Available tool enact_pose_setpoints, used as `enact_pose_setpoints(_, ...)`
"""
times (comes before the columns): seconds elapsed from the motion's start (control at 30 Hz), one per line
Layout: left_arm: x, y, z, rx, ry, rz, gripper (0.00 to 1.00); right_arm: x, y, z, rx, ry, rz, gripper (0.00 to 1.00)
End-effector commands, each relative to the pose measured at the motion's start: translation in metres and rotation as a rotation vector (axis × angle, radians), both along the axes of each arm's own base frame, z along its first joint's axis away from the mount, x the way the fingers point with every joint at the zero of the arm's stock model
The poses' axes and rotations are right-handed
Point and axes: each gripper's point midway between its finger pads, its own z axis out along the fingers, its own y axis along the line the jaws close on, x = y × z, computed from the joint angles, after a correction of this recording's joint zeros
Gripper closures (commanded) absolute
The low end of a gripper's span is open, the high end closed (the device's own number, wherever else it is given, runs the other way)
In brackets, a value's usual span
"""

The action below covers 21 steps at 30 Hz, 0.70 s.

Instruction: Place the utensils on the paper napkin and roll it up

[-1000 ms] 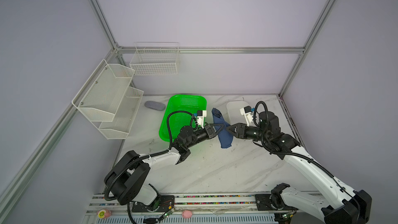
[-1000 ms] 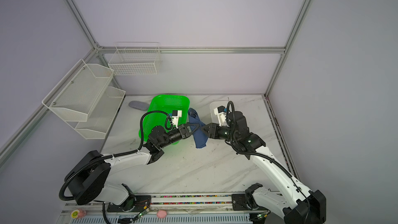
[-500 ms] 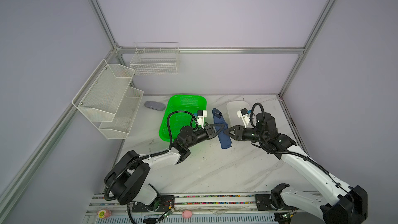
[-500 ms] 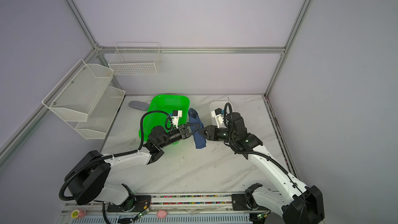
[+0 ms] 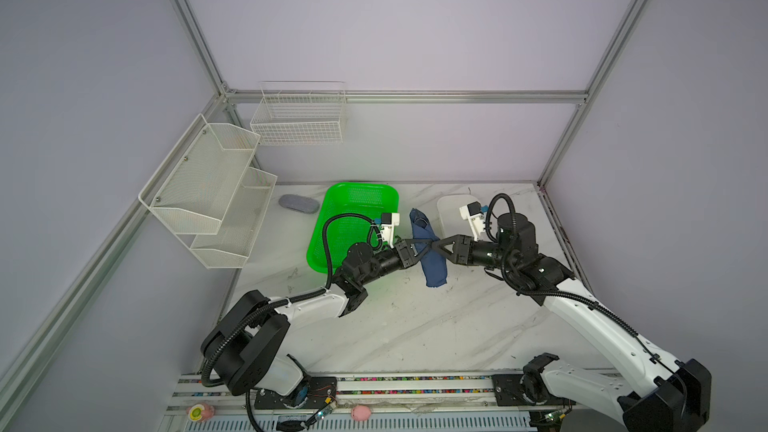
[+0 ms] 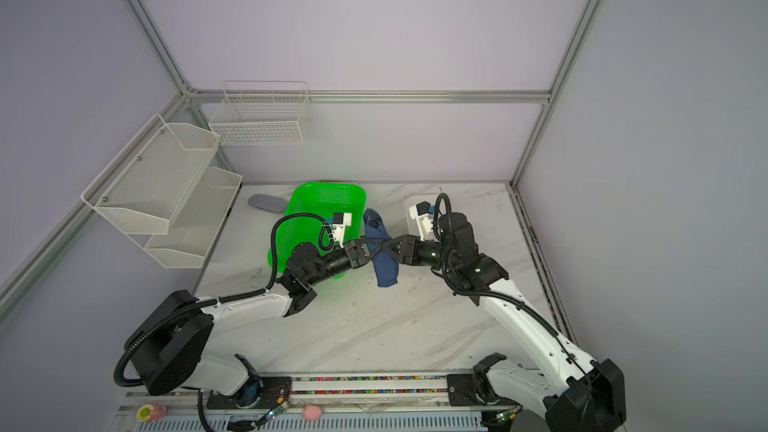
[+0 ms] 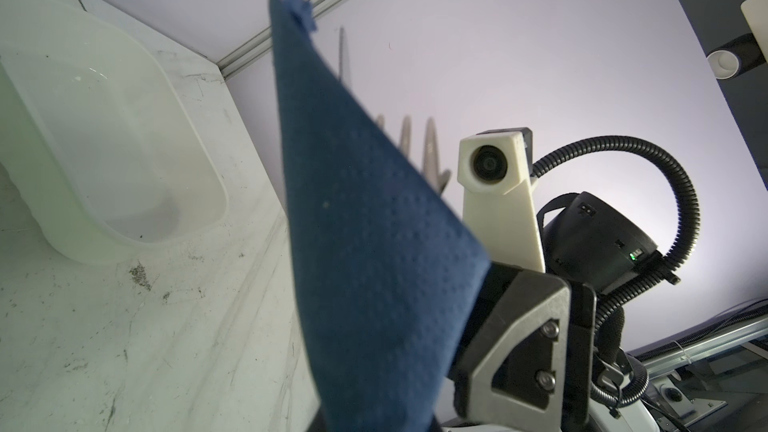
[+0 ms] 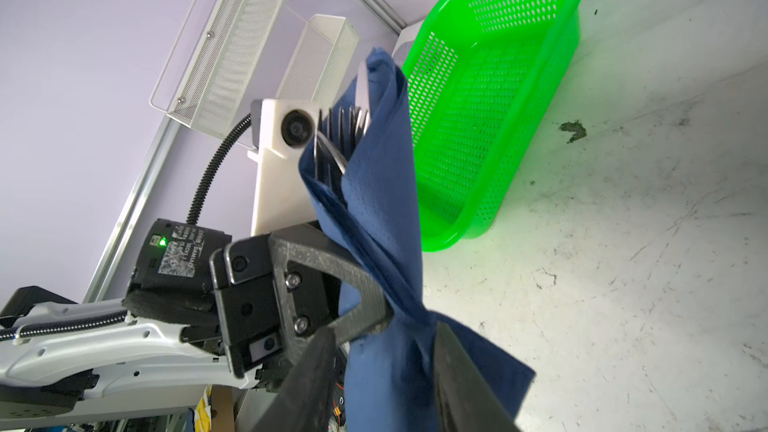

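The paper napkin is a loose navy roll held tilted between my two arms, right of the green basket. The utensils stick out of its far end: fork tines and a knife blade. My left gripper is shut on the roll's middle, and its grey finger presses the paper. My right gripper is open. Its two dark fingers stand either side of the roll, just below the left gripper's hold. In the left wrist view the napkin hides my own jaws.
A green perforated basket sits just left of the napkin. A white tray lies behind the right wrist. White mesh shelves and a wire basket hang on the walls. A grey oval object lies at the back left.
My right gripper has barely moved, and its fingers still straddle the roll. The left gripper and the napkin have stayed almost still.
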Motion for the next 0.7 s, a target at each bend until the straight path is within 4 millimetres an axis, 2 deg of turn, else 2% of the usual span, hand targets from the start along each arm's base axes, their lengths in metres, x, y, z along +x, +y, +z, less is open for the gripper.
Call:
enact_pose_setpoints(0.0, -0.007, 0.005, 0.061, -0.107, -0.142, -0.015, 0.9, 0.008, 0.003, 0.027, 0.049, -0.072, -0.022, 0.59)
enact_pose_setpoints(0.3, -0.008, 0.004, 0.062, -0.11, -0.143, -0.02, 0.9, 0.011, 0.006, 0.025, 0.092, -0.05, -0.03, 0.63)
enact_pose_setpoints(0.43, -0.007, 0.005, 0.062, -0.111, -0.142, -0.015, 0.9, 0.018, -0.003, 0.016, 0.041, -0.02, -0.101, 0.64)
enact_pose_setpoints(0.53, -0.006, 0.005, 0.061, -0.105, -0.14, -0.011, 0.9, 0.017, -0.016, 0.03, 0.047, -0.056, -0.168, 0.61)
enact_pose_setpoints(0.67, -0.006, 0.005, 0.059, -0.1, -0.137, -0.006, 0.9, 0.007, -0.02, 0.046, 0.071, -0.09, -0.154, 0.6)
